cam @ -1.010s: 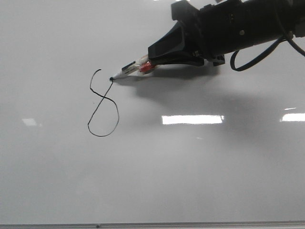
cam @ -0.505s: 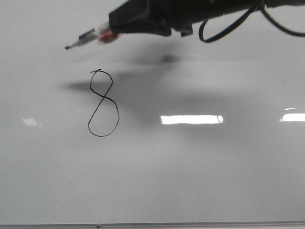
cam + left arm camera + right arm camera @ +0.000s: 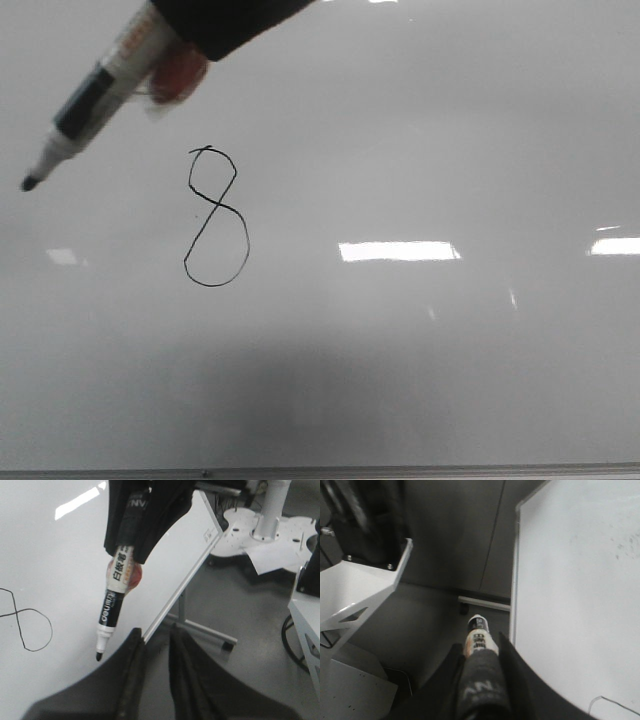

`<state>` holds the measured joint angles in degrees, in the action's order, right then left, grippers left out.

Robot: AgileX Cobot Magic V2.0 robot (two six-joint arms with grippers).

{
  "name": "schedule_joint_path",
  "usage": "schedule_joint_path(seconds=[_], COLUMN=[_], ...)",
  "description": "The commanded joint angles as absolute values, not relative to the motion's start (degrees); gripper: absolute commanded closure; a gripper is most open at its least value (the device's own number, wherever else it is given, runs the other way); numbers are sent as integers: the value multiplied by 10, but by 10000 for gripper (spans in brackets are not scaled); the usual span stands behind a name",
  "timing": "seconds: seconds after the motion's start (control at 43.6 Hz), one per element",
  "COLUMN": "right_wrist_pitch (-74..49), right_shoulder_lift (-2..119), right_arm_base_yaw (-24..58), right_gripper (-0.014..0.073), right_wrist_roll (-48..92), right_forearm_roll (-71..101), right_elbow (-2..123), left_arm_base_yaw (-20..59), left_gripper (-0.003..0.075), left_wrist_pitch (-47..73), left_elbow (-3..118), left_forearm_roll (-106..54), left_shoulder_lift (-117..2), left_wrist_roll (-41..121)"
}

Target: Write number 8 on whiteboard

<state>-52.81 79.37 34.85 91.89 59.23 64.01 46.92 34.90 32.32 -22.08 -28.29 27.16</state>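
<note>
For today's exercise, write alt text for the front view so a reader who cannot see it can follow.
A finished black number 8 sits on a glossy whiteboard. A marker, held in the right tool at the top left, hangs tip-down, clear of the figure.

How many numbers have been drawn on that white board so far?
1. A single number 8 sits left of centre on the whiteboard; the marker hangs above it, tip off the surface. The arm covers a little of the board's top edge.
</note>
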Motion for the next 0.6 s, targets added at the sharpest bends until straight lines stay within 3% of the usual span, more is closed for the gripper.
schedule_joint_path(seconds=[0.0,0.069,0.252,0.574], right_wrist_pitch=[-535,-534,-529,-501], right_shoulder_lift=[763,760,760,760], right_arm_base_yaw=[375,392,432,455], right_gripper=[652,652,652,652], right_wrist_roll=[917,917,917,917], right_forearm_roll=[614,614,615,646], right_elbow=[659,659,659,659], left_arm_base_yaw=[469,471,477,477], left_gripper=[393,344,360,510], left_wrist_pitch=[342,357,365,374], left_elbow=[359,368,378,378], left_forearm_roll=[-225,-225,-227,-230], left_shoulder_lift=[-317,-333,-357,-362], left_wrist_roll=[278,292,309,323])
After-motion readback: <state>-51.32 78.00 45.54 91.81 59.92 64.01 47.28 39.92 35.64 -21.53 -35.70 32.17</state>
